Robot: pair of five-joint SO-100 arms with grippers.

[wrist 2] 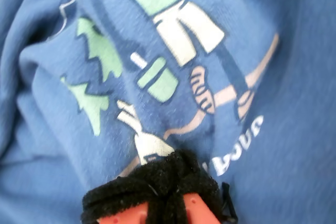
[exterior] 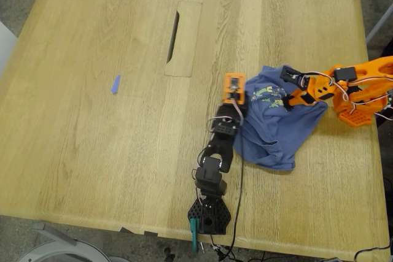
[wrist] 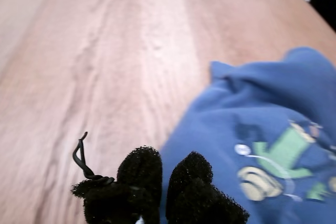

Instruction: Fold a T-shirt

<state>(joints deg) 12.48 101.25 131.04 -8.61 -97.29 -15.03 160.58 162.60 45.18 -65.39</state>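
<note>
- While the T-shirt (exterior: 279, 124) lies crumpled in a loose heap on the wooden table (exterior: 92, 151), toward the exterior view's right, both of my arms reach to it.
- My first gripper (wrist: 165, 177) rides on the black arm, which is based at the table's near edge in the exterior view. Its foam-covered pads (wrist: 139, 169) stand close together with only a narrow slit between them, and they sit at the shirt's edge. I cannot tell whether any cloth is caught in that slit.
- My second gripper (wrist 2: 163, 182) rides on the orange arm, which enters from the exterior view's right. It presses down onto the printed chest area, just beside the green-and-white figure print (wrist 2: 168, 51) and the pale lettering (wrist 2: 241, 145). Its tips are bunched at the fabric; I cannot tell whether they grip cloth.
- A small blue scrap (exterior: 115, 84) lies well apart from the shirt, toward the exterior view's left.
- A rectangular cable slot (exterior: 183, 38) is set into the tabletop beyond the shirt.
</note>
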